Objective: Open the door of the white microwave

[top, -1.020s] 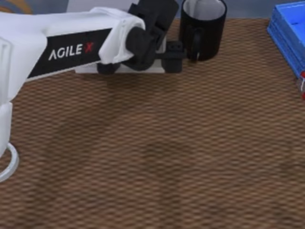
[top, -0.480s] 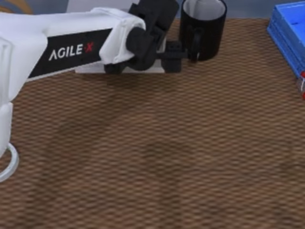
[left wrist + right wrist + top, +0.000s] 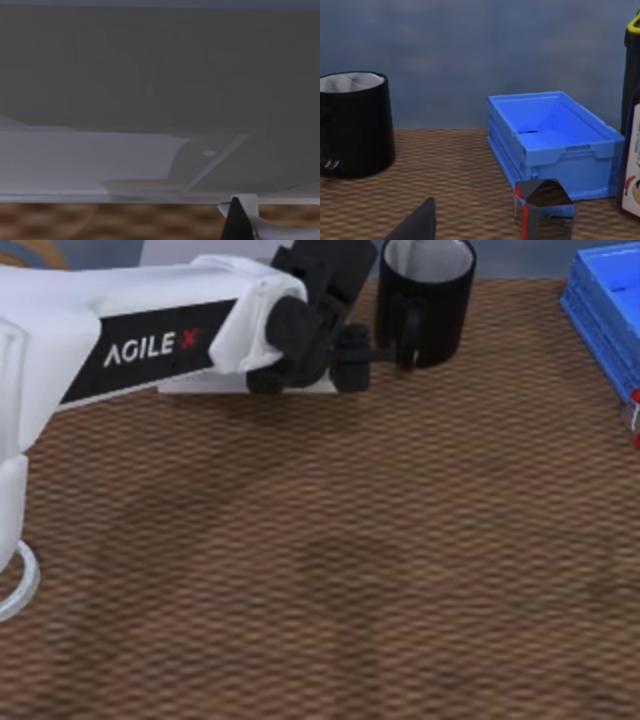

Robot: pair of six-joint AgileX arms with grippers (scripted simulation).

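Observation:
The white microwave (image 3: 190, 386) stands at the table's back left, mostly hidden under my left arm. My left gripper (image 3: 351, 358) is at its right front corner, just left of the black mug. In the left wrist view the door (image 3: 150, 75) fills the picture with its grey window. Its white handle (image 3: 246, 201) sits right against one black fingertip (image 3: 236, 222), and the gripper is still partly open. My right gripper (image 3: 422, 222) is out of the top view and shows only as a dark tip low over the mat.
A black mug (image 3: 425, 300) stands just right of the microwave, close to the left gripper. A blue crate (image 3: 605, 310) sits at the back right, with a red-edged grey box (image 3: 540, 210) and a dark bottle (image 3: 630, 125) near it. Brown woven mat (image 3: 330, 560) covers the table.
My left gripper has stayed in place by the mug, and its two fingers now stand closer together. The mug and crate have not moved.

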